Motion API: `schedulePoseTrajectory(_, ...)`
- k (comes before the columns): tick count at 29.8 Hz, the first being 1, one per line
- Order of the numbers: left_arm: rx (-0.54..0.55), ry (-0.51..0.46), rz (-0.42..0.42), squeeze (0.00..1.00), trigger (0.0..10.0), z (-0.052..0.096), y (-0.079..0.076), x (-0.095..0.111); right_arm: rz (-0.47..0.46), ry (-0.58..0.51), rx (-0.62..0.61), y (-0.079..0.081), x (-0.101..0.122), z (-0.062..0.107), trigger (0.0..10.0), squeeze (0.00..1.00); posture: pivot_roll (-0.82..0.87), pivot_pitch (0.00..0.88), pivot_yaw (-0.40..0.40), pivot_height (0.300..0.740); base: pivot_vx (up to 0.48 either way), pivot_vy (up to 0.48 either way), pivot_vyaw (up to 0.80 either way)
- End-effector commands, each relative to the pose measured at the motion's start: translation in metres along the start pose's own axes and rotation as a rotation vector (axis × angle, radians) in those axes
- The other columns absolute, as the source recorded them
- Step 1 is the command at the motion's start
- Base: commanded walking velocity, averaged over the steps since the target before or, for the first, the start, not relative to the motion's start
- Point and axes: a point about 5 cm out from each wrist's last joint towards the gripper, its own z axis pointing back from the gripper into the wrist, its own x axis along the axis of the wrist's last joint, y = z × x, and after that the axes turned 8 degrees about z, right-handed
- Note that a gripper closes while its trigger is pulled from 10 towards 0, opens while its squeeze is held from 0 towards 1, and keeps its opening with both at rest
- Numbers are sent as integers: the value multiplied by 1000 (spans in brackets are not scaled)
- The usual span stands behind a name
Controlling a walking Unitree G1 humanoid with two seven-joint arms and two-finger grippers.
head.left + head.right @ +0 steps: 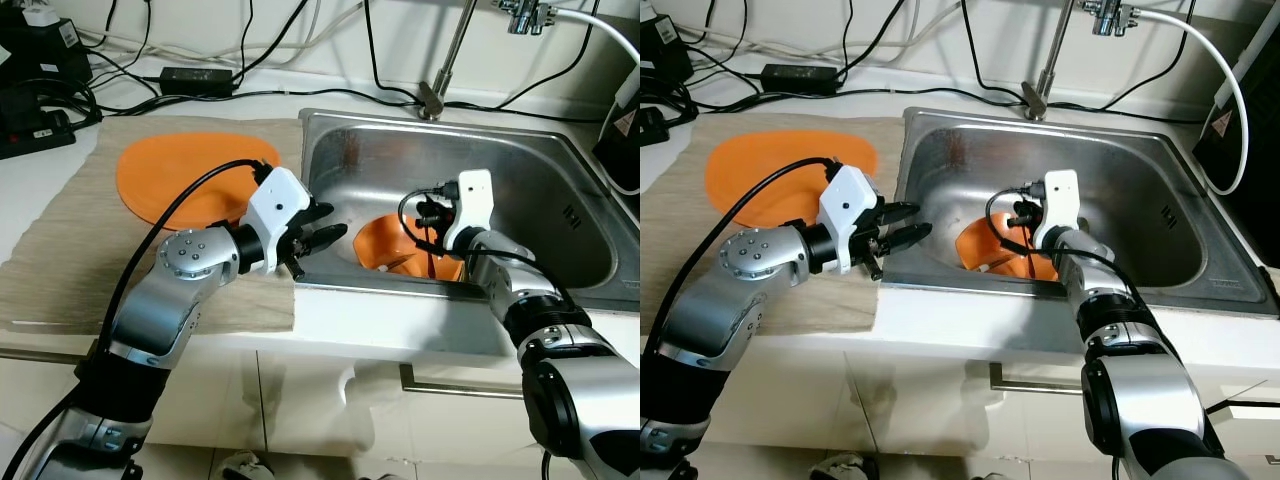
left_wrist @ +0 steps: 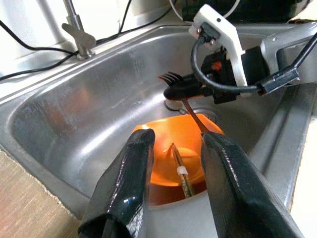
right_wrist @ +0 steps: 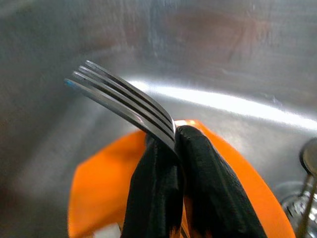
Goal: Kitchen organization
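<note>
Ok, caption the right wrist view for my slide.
Right pincer shut on a fork above an orange bowl in the sink.

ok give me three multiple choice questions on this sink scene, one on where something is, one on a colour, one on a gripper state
1. Where is the bowl?
A. on the mat
B. in the sink
C. on the floor

2. What colour is the plate on the mat?
A. orange
B. blue
C. white

3. What is the right gripper doing?
A. open and holding nothing
B. shut on a sponge
C. shut on the fork

Answers: 1 B, the bowl lies in the steel basin near the front wall. 2 A, the flat plate beside the sink is orange. 3 C, the right wrist view shows both fingers pinched on the fork just below its tines. The left gripper is open at the sink's edge.
</note>
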Motion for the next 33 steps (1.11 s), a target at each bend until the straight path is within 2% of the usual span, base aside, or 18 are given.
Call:
schedulePoseTrajectory(1,-15,7,-4,0,10000,1,-3,1,27,9,-13,-2,-5,2,10000,1000,84,40,-87,740,0,0,0)
schedulePoseTrajectory(12,-9,17,-5,0,10000,3,-2,3,48,29,-36,-6,-11,4,10000,1000,86,25,-87,740,0,0,0)
schedulePoseTrajectory(15,21,7,-11,0,10000,4,3,5,46,17,-42,-8,-8,4,10000,1000,86,21,-87,740,0,0,0)
schedulePoseTrajectory(18,172,-25,-13,0,10000,14,29,14,44,-58,-54,-14,5,4,10000,1000,89,16,-91,740,0,0,0)
schedulePoseTrajectory(20,298,-56,-19,0,10000,27,52,22,-9,-155,-57,-18,20,5,10000,1000,92,14,-92,740,0,0,0)
schedulePoseTrajectory(21,298,-56,-19,0,10000,27,52,22,-9,-155,-57,-18,20,5,10000,1000,92,14,-92,740,0,0,0)
schedulePoseTrajectory(22,409,-82,-7,0,10000,40,71,29,-64,-241,-40,-19,32,6,10000,1000,96,13,-95,740,0,0,0)
schedulePoseTrajectory(24,540,-107,-3,0,10000,59,92,35,-111,-325,-18,-20,45,7,10000,1000,98,11,-96,740,0,0,0)
schedulePoseTrajectory(26,578,-113,-6,0,10000,65,98,37,-125,-349,-13,-20,48,8,10000,1000,98,11,-96,740,0,0,0)
schedulePoseTrajectory(29,733,-86,-28,0,10000,91,120,36,-183,-428,21,-15,60,8,10000,1000,108,13,-97,740,0,0,0)
schedulePoseTrajectory(30,783,-54,-32,0,10000,102,128,31,-182,-452,42,-9,64,8,10000,0,108,16,-97,740,0,0,0)
schedulePoseTrajectory(32,852,24,-44,0,10000,119,139,18,-191,-497,101,4,72,7,10000,0,108,20,-94,740,0,0,0)
schedulePoseTrajectory(33,852,24,-44,0,10000,119,139,18,-191,-497,101,4,72,7,10000,0,108,20,-94,740,0,0,0)
